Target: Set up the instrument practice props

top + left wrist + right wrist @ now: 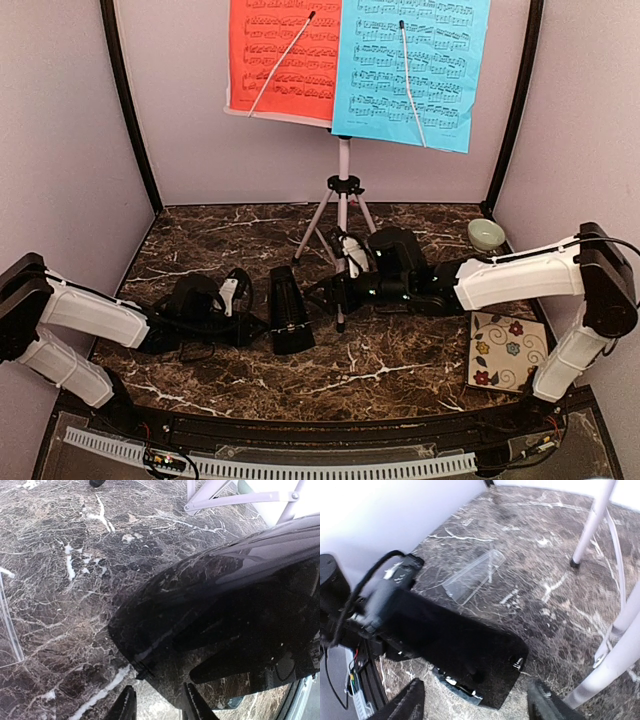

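A white tripod music stand with a perforated desk (343,165) stands at the middle of the back edge of a dark marbled surface (400,370). A red sheet-music page (275,60) and a cyan-blue sheet-music page (440,70) sit side by side on its desk, each under a thin white retaining arm. That part of the setup looks finished.

A small black pyramid metronome (290,315) sits near the middle of the surface, just in front of the stand's left leg. Its clear plastic cover (470,577) is off and lies flat on the surface, apart from it, on the left side.

The left gripper (159,702) reaches in from the left edge. Its jaws are narrowly parted at the metronome's near edge; whether they pinch it cannot be told. The right gripper (476,707) reaches in from the right edge with jaws spread wide short of the metronome's end, holding nothing.

Judging from this, what remains is settling the metronome in place and drawing both arms clear.
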Motion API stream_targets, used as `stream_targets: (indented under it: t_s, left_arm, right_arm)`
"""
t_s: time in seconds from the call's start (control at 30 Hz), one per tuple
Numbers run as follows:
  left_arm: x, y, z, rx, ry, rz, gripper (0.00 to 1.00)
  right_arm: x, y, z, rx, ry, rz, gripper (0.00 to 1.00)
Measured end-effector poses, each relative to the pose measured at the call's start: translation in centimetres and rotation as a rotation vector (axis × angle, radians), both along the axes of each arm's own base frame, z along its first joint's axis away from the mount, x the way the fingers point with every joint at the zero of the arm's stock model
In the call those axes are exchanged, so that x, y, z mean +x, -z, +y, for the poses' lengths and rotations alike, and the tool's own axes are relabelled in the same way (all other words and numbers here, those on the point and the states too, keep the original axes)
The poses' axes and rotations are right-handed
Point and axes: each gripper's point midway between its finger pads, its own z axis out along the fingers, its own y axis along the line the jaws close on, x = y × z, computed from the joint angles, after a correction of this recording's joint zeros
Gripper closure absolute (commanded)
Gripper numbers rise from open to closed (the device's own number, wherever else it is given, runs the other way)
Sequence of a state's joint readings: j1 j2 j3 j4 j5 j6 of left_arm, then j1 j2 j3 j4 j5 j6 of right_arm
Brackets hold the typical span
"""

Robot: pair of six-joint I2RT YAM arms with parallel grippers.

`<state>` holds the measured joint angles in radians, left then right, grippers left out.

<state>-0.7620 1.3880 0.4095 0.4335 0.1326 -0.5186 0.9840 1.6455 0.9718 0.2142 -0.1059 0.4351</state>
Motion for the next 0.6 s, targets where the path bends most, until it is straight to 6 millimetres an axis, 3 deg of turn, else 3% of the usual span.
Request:
stream_targets:
  t_s: [0.13, 0.27, 0.6]
  left_arm:
    - [0.2, 0.0, 0.2, 0.006, -0.012, -0.007, 0.67]
    - [0.2, 0.0, 0.2, 0.009, -0.015, -0.008, 0.67]
    - [0.3, 0.0, 0.2, 0.01, -0.016, -0.01, 0.67]
  right_arm:
    - [-1.5, -0.9, 0.3, 0.031, -0.048, -0.03, 0.16]
    - [-2.8, -0.7, 1.0, 0.023, -0.093, -0.039, 0.15]
    - [-2.4, -1.6, 3.8, 0.013, -0.097, -0.076, 0.22]
